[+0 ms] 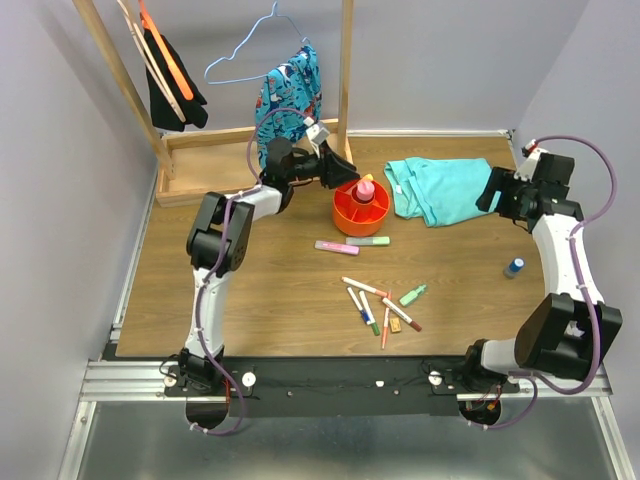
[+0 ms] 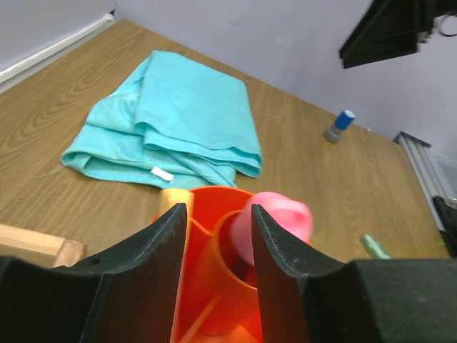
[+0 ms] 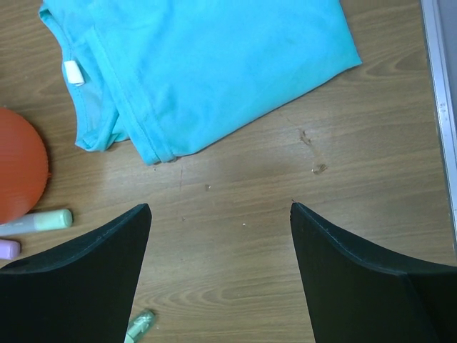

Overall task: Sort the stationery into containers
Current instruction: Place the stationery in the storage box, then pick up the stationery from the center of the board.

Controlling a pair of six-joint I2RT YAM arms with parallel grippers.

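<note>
The orange-red bowl (image 1: 361, 214) (image 2: 214, 243) (image 3: 18, 171) stands mid-table with a pink bottle (image 1: 365, 190) (image 2: 285, 218) upright in its centre ring and a yellow item (image 2: 173, 199) at its rim. My left gripper (image 1: 345, 176) (image 2: 218, 209) hangs over the bowl, open, with nothing between its fingers; the right finger sits beside the bottle. On the table lie a pink highlighter (image 1: 335, 247), a green highlighter (image 1: 368, 241) (image 3: 43, 221), a small green one (image 1: 413, 295) (image 3: 139, 327), several thin pens (image 1: 378, 305) and a tan eraser (image 1: 395, 323). My right gripper (image 1: 495, 190) (image 3: 220, 207) hovers open over bare wood.
A folded teal shirt (image 1: 440, 188) (image 2: 186, 121) (image 3: 207, 64) lies right of the bowl. A small blue-capped bottle (image 1: 514, 267) (image 2: 340, 126) stands near the right edge. The wooden rack base (image 1: 225, 160) with hanging clothes is at the back left.
</note>
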